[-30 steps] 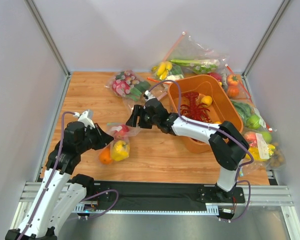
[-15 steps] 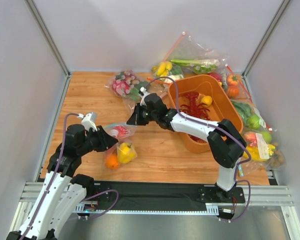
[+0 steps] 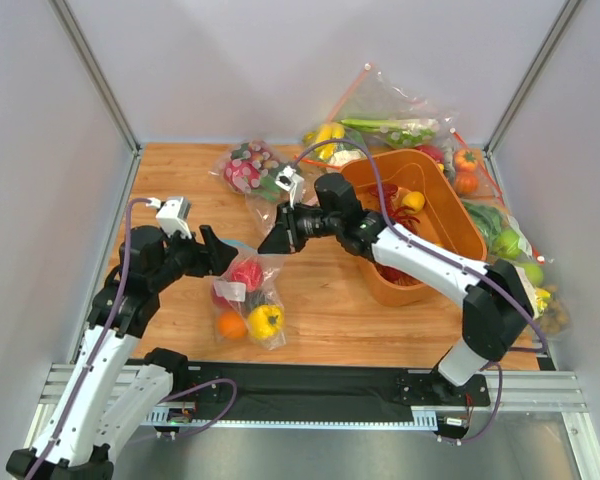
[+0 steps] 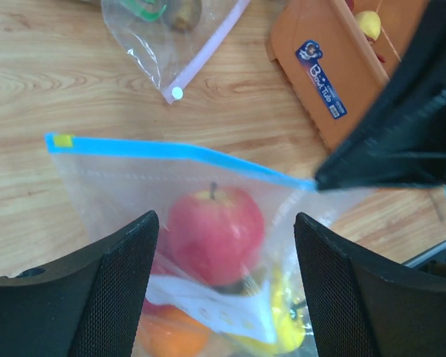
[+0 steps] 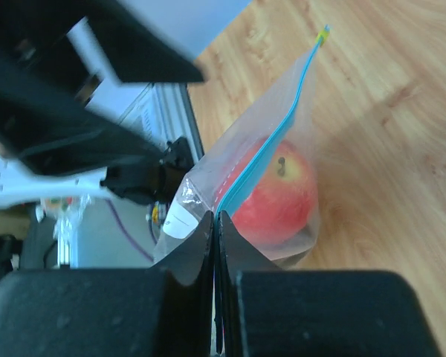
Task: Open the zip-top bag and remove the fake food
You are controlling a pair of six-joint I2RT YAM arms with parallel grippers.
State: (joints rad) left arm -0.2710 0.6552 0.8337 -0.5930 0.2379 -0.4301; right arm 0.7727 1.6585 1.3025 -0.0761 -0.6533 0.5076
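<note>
Since a second before, the right gripper (image 5: 214, 219), jaws clenched on the teal strip (image 4: 171, 152) of the zip-top bag (image 3: 242, 300), had raised it over the bench (image 3: 180, 190), fake food (image 4: 215, 234) sagging inside, the left gripper (image 4: 224, 220) with jaws released, so opening looked undone.

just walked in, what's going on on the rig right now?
The right claw is shut on one end of the teal zip strip of the zip-top bag. The left claw is open and straddles the bag just below the strip, gripping nothing. The zip looks shut. The fake food is all inside: a red apple, with an orange piece and a yellow piece lower in the bag. Nothing has been removed yet.
</note>
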